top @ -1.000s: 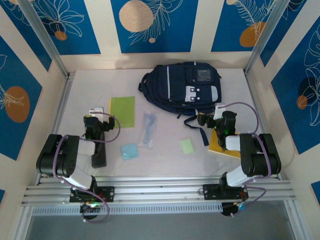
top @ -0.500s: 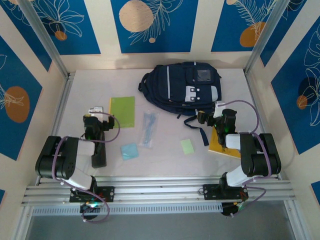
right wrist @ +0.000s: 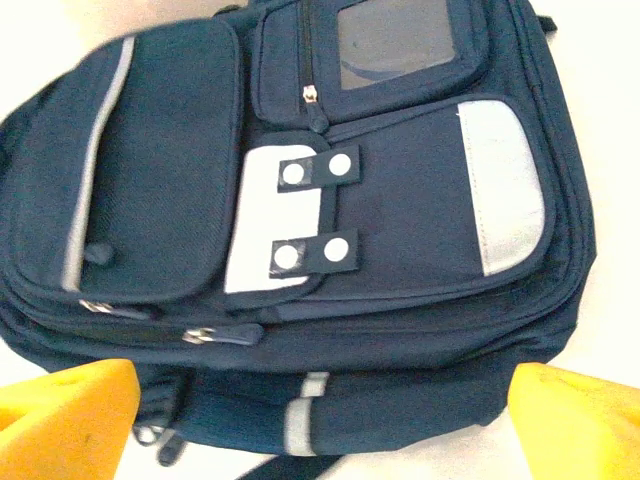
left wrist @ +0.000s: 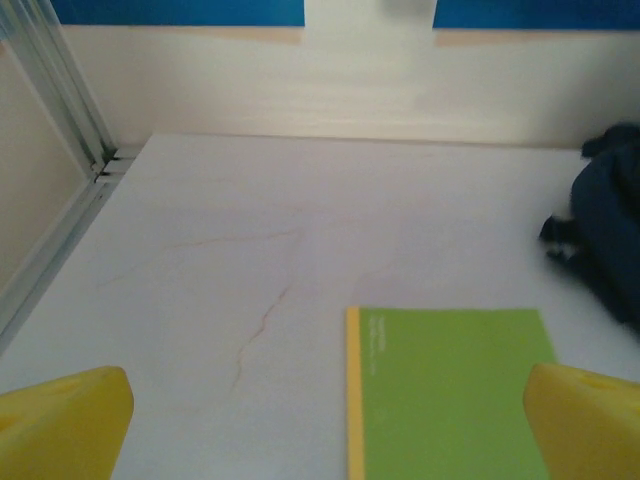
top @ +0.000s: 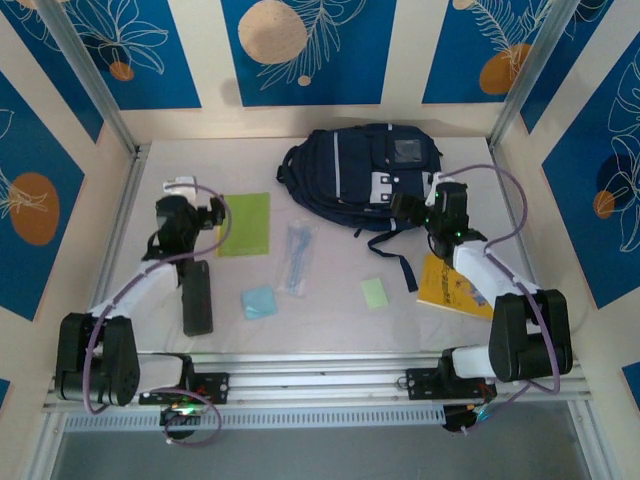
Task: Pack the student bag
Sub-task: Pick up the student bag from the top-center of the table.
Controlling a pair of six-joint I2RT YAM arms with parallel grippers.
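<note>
Near the student bag (top: 360, 172), the right arm (top: 488, 272) hides part of the yellow book (top: 450, 292); the clear packet (top: 297, 258) has contents too small to tell.

The left claw (left wrist: 320, 428) stood wide apart above the white bench (left wrist: 250, 220); a green notebook (left wrist: 455, 390) lay flat ahead, the student bag (left wrist: 612, 235) at the right edge

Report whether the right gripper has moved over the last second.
Yes. The right gripper has advanced away from the arm bases, off the yellow book and up to the near edge of the student bag, jaws open.
</note>
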